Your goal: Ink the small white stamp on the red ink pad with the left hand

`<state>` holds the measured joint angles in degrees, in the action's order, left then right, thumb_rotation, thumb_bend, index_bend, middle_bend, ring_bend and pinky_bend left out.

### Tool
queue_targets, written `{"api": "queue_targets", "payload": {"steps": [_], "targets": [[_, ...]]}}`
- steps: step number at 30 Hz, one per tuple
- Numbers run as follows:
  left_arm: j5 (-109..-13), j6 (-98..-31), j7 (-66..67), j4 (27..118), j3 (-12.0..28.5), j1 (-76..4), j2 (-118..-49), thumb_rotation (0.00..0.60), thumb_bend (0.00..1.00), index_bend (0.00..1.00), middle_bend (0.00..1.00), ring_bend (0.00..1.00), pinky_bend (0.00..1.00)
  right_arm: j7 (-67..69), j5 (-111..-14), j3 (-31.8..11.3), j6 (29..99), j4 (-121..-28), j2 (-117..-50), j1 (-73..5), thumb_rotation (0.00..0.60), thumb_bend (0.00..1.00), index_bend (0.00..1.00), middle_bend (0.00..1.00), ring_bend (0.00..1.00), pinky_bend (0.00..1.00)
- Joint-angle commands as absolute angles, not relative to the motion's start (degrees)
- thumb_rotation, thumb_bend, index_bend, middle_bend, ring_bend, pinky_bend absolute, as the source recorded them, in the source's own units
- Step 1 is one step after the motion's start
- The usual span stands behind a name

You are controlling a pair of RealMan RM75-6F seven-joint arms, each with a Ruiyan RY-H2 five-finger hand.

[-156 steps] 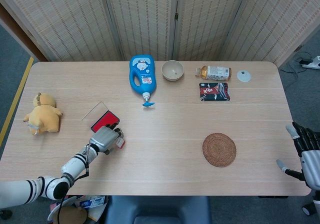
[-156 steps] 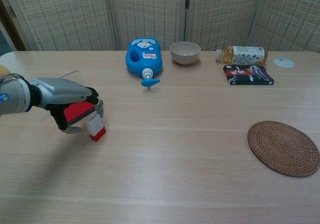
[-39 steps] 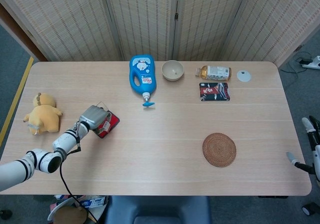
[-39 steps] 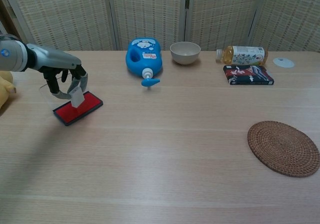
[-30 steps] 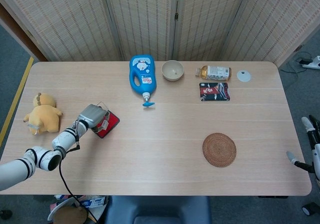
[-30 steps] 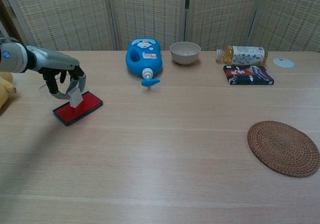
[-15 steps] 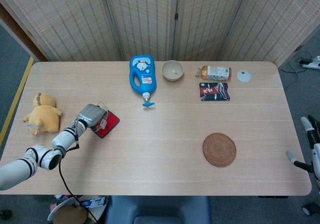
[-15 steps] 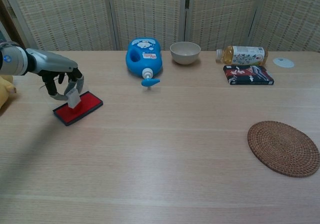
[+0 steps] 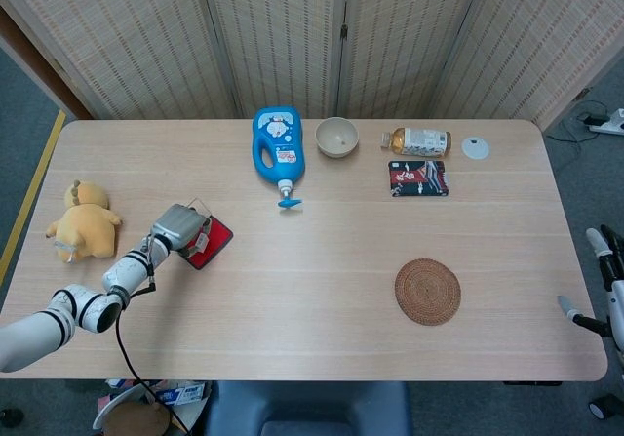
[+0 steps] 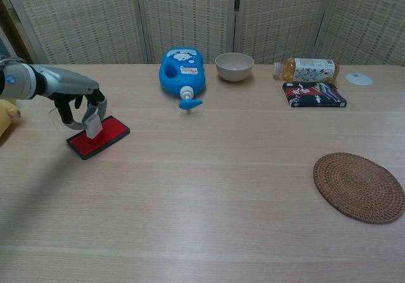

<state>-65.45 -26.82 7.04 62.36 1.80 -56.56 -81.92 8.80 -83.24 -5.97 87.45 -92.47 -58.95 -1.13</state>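
Chest view: left hand (image 10: 79, 109) lowered stamp (image 10: 93, 126) onto pad (image 10: 98, 136).

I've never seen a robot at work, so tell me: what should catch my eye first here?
Likely the left hand at the table's left side, holding a small white stamp down on the red ink pad. Next, the big blue bottle lying at the far middle, and the yellow plush toy at the left edge.
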Motion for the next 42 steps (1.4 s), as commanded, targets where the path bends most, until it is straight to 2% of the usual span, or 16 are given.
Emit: {"api": "queue_targets", "payload": {"steps": [1, 28, 42], "targets": [[-65.4, -27.0, 7.0, 62.6, 1.9, -56.4, -81.9, 0.6, 0.35, 0.55, 0.51, 0.28, 0.35, 8.8, -83.4, -5.9, 87.6, -92.5, -59.0, -1.1, 0.6, 0.2, 0.0, 0.0, 0.0, 0.0], [-66.1, -28.2, 6.6, 63.7, 2.2, -55.2, -81.9, 0.6, 0.35, 0.55, 0.51, 0.28, 0.35, 8.7, -84.2, -5.6, 88.1, -92.5, -59.0, -0.8, 0.6, 0.2, 0.0, 0.0, 0.0, 0.0], [-61.5, -34.2, 14.2, 76.2, 2.1, -54.0, -74.8, 0.6, 0.35, 0.55, 0.51, 0.28, 0.35, 8.9, -85.8, -5.0, 88.8, -92.6, -59.0, -0.6, 0.6, 0.2, 0.0, 0.0, 0.0, 0.0]]}}
